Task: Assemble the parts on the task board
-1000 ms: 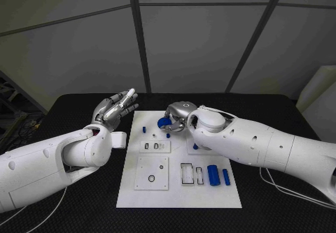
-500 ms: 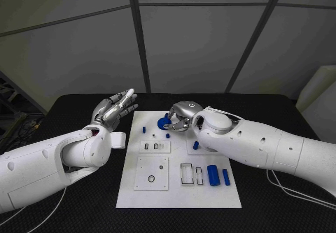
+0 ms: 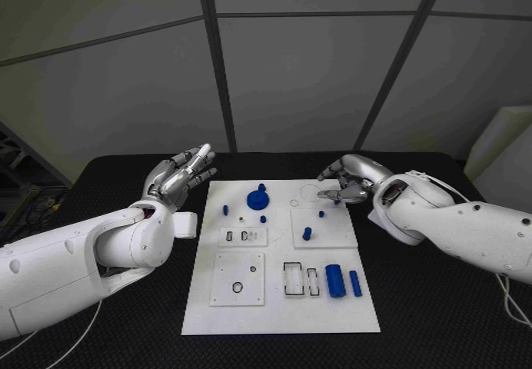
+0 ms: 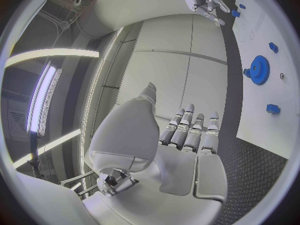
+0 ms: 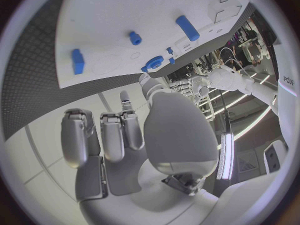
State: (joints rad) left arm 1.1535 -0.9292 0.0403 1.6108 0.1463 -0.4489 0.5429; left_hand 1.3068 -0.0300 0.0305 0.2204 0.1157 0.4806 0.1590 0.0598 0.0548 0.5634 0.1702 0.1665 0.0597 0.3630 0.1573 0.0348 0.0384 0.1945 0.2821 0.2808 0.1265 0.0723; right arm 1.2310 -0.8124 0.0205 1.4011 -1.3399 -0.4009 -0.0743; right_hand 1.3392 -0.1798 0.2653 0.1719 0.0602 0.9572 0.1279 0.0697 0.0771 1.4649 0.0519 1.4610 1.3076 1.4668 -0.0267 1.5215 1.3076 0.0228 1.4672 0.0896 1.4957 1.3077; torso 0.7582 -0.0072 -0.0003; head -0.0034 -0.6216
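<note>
Down on the black table (image 3: 133, 323) lies the white board (image 3: 283, 307), its long side running away from the robot. Near the board's near right corner, two blue cylinders (image 3: 335, 280) lie side by side just beside an outlined slot. A raised plate (image 3: 238, 279) with an oval hole sits near the near left edge, and a smaller plate (image 3: 245, 235) with slots lies farther along the same side. Right of that, a square plate (image 3: 324, 231) carries two upright blue pegs (image 3: 307, 234). A small blue piece (image 3: 225, 208) stands near the board's left edge.

Farther on, the blue gear (image 3: 258, 200) sits on the board near its far edge, left of the middle, free of both hands. The left hand (image 3: 181, 174) is raised beyond the board's far left corner, palm facing right, fingers straight and spread, holding nothing; the gear lies to its right and well apart. The right hand (image 3: 347, 181) hangs over the board's far right corner with fingers curled in loosely and nothing between them; the gear is well apart on its left.

Behind the table stands a grey panelled wall (image 3: 299, 69) with dark seams.
</note>
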